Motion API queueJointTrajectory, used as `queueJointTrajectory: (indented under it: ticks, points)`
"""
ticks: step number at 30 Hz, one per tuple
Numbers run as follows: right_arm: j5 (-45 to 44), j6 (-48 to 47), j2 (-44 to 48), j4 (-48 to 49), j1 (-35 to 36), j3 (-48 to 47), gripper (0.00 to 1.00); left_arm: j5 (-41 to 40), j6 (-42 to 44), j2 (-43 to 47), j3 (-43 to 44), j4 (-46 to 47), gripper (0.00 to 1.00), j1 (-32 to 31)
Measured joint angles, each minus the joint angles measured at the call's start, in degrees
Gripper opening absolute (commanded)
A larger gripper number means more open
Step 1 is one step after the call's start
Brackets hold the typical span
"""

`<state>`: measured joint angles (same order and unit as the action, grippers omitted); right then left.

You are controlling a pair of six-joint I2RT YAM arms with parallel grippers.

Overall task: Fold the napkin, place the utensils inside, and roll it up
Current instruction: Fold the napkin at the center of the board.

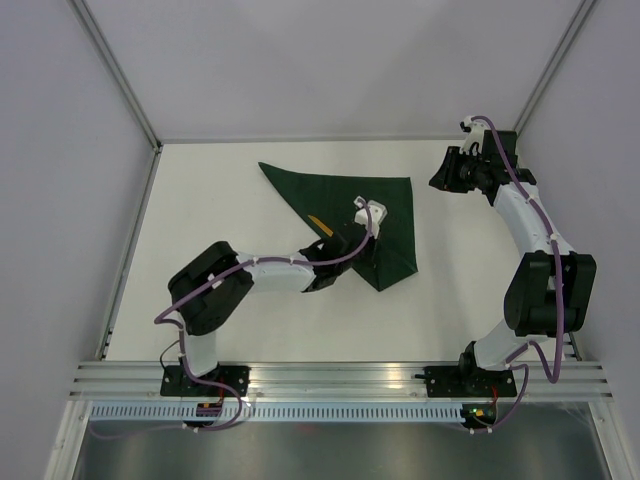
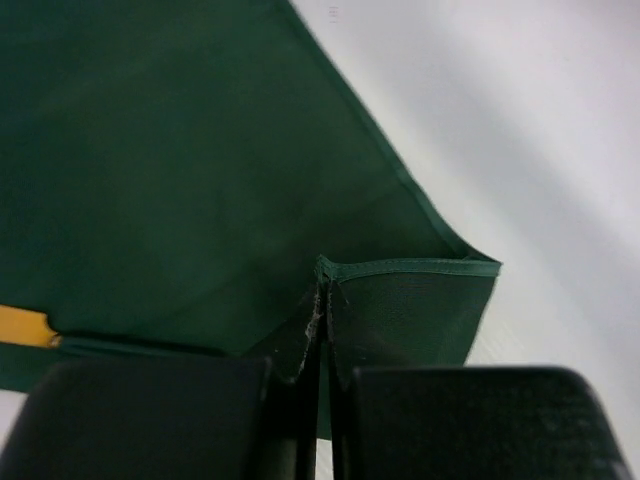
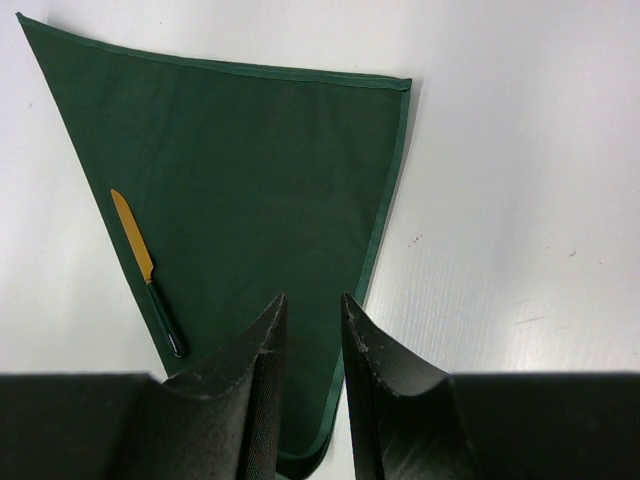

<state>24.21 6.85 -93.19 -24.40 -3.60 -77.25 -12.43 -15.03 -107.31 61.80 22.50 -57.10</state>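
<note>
The dark green napkin point(image 1: 355, 205) lies folded into a rough triangle at mid-table, also seen in the right wrist view point(image 3: 250, 170). My left gripper point(image 1: 358, 245) is shut on a lifted, hemmed fold of the napkin point(image 2: 400, 300), its fingers pressed together point(image 2: 325, 300). The utensil, a thin knife with a yellow-orange blade and a dark handle point(image 3: 147, 268), rests on the napkin's left part point(image 1: 318, 222); part of its blade and its handle show in the left wrist view. My right gripper point(image 1: 452, 172) hangs open and empty point(image 3: 313, 300) above the table to the right of the napkin.
White table point(image 1: 200, 210) with grey walls at the back and on both sides. An aluminium rail point(image 1: 340, 378) runs along the near edge by the arm bases. The napkin's lower tip point(image 3: 300, 462) curls up slightly.
</note>
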Motion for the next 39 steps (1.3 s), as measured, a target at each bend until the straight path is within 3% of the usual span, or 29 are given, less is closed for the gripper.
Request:
queueJointTrajectory:
  ticks: [20, 39]
  points:
    - [0.46, 0.0, 0.0, -0.02, 0.0, 0.0, 0.33, 7.34, -9.4, 0.11, -0.94, -3.04, 0.02, 18.86]
    - [0.57, 0.0, 0.0, -0.02, 0.0, 0.0, 0.34, 9.68, -11.1, 0.07, -0.9, -3.58, 0.02, 25.16]
